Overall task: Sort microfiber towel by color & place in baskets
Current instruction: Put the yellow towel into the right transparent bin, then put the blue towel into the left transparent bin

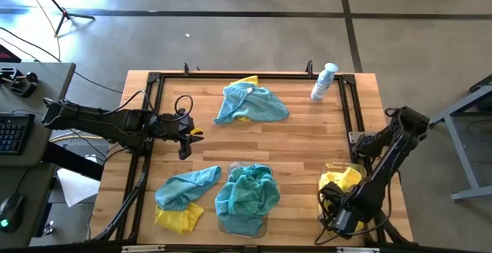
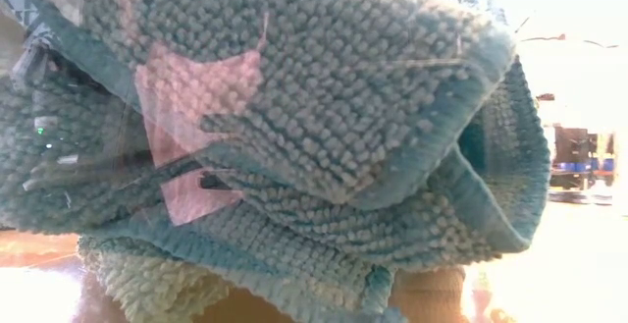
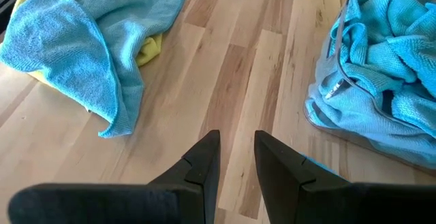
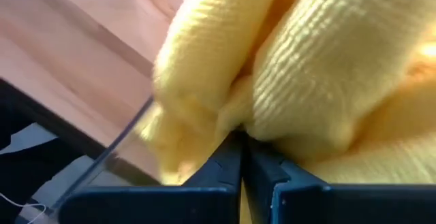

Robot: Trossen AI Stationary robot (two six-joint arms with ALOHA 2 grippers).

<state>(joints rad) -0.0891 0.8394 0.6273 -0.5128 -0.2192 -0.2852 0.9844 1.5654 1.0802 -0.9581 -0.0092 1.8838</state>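
Right jaws point(image 4: 242, 146) pinched fully together, tips pressed into soft bright yellow microfiber cloth point(image 4: 306, 74) inside the clear plastic bin point(image 1: 332, 178) near the right end of the surface's front edge; whether any fabric is truly caught between the tips, impossible to tell. Left jaws point(image 3: 237, 149) partly open, holding nothing, hovering over bare wood near the surface's left edge.

Outward from there: second clear plastic bin point(image 3: 334, 81) at the middle of the front edge, heaped with teal-blue cloths point(image 1: 246, 195). Toward the front left corner, a teal-blue cloth point(image 1: 184, 188) draped over a yellow one point(image 1: 178, 219). Near the middle of the back edge, another teal-blue cloth point(image 1: 254, 103) over a sliver of yellow. White and blue spray bottle point(image 1: 324, 82) toward the back right corner.

Probably finishing a yellow drop-off. Best done by lifting straight up, clear of the bin's thin rim, without dragging cloth back out. For the next pick, better to take the top teal layer alone at a raised fold, so the yellow beneath stays put.
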